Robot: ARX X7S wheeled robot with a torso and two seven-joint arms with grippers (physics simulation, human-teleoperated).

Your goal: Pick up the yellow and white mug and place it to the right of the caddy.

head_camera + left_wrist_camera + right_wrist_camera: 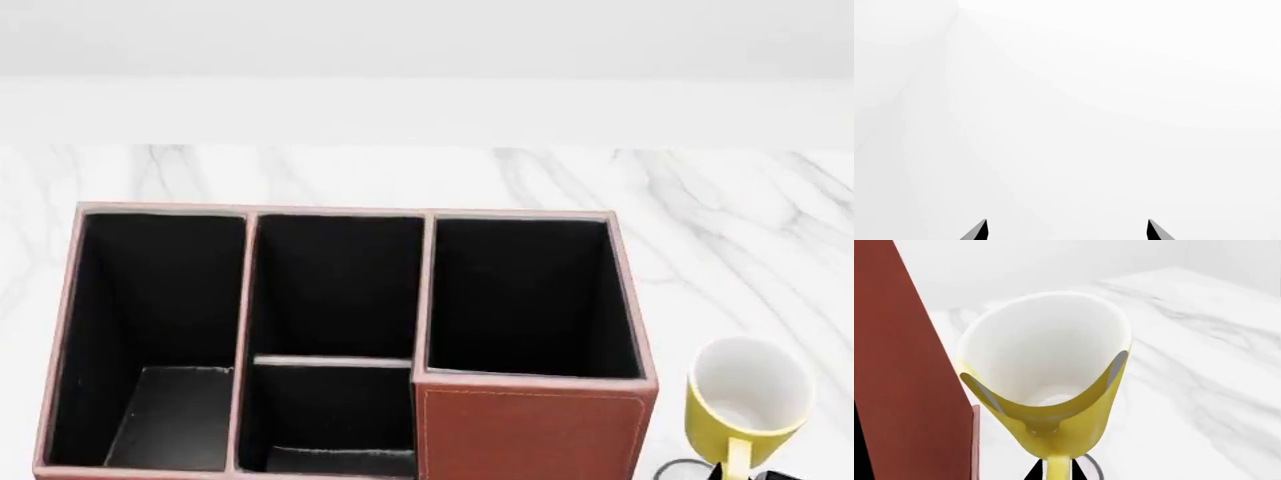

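The small cylindrical mug, yellow outside and white inside [747, 400], is held above the white marble-veined tabletop [747, 220], just to the right of the large reddish-brown leather-look caddy with black-lined compartments [527, 435]. The two are near each other but apart. The mug's long axis is roughly upright, with its open mouth turned up toward the head camera and tilted slightly away from the robot. Its yellow loop handle [735, 458] is pointed toward the robot.

In the right wrist view, the mug [1054, 390] is seen from the handle side, and the caddy's flat brown wall [901, 365] rises close beside it. The right pincer [1054, 471] is closed on the mug's handle [1057, 465], with dark fingertips [1034, 472] pressed against either side of it.

The left pincer [1067, 231] is shown with its two dark tips [977, 232] spread well apart, empty against a plain white background.
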